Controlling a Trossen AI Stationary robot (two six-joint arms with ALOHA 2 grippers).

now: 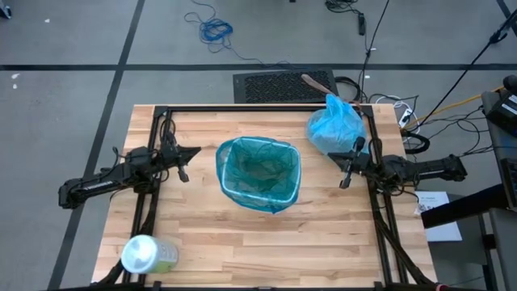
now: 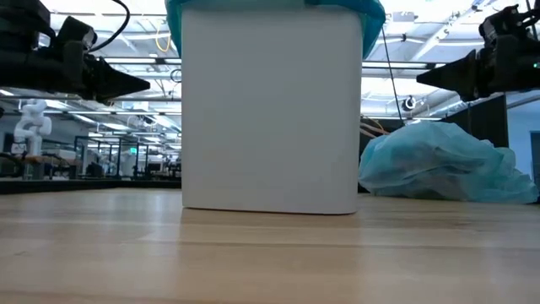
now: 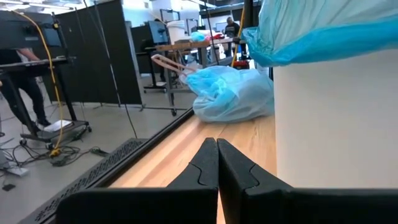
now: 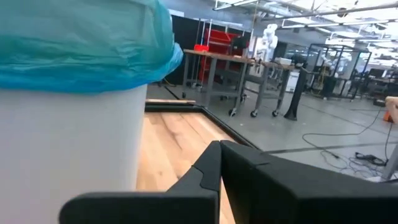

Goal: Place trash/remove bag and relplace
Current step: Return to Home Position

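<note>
Left gripper (image 1: 186, 162): you see its fingers pressed together, left of the bin, well apart from the bag.
Right gripper (image 1: 347, 168): fingers pressed together, just beside the bag.
Bag (image 1: 333, 125): pale blue, thin, crinkled and bulging, lying at the far right corner of the wooden table (image 1: 242, 242).
Bin (image 2: 270, 110): white and boxy, at mid-table, its rim wrapped by a teal liner (image 1: 258, 166).

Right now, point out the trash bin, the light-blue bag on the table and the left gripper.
trash bin (image 2: 270, 110): low view, white front wall.
light-blue bag (image 1: 333, 128): high view, middle of the bundle.
left gripper (image 3: 216, 146): left wrist view, where shut fingertips meet.
</note>
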